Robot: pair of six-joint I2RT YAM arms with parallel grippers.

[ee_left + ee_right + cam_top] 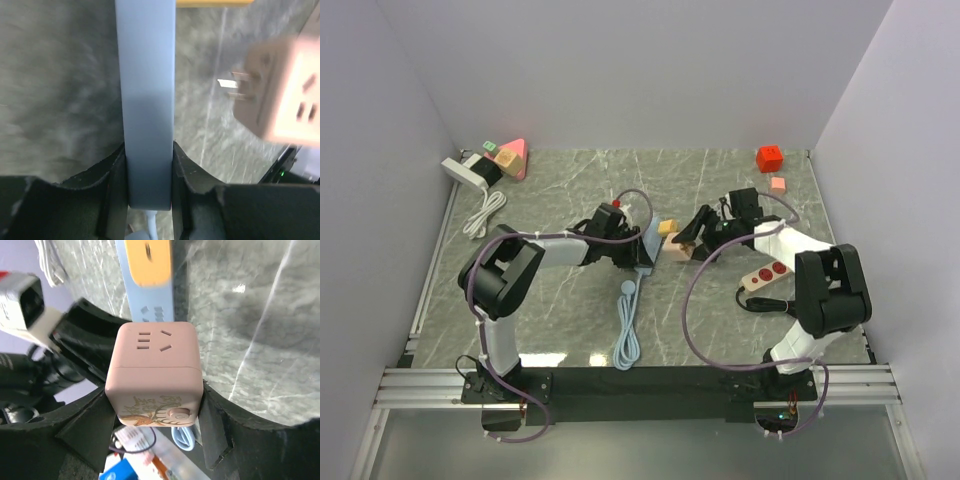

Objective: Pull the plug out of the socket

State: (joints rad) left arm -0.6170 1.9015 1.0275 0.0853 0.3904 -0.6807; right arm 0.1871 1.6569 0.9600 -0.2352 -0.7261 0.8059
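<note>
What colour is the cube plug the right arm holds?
The cube plug is pale pink, clearest in right wrist view.

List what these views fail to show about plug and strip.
- Right wrist view: the pink cube plug hides its own prongs and most of the blue power strip.
- Left wrist view: plug blurred, cut by the right edge; strip runs off the top.
- Top view: the right gripper crowds the plug, too small to judge its gap to the strip.

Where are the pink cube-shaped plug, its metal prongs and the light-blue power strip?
pink cube-shaped plug (154,347): right wrist view, its slotted upper face.
metal prongs (227,83): left wrist view, one prong's blade.
light-blue power strip (147,100): left wrist view, middle of its body.
</note>
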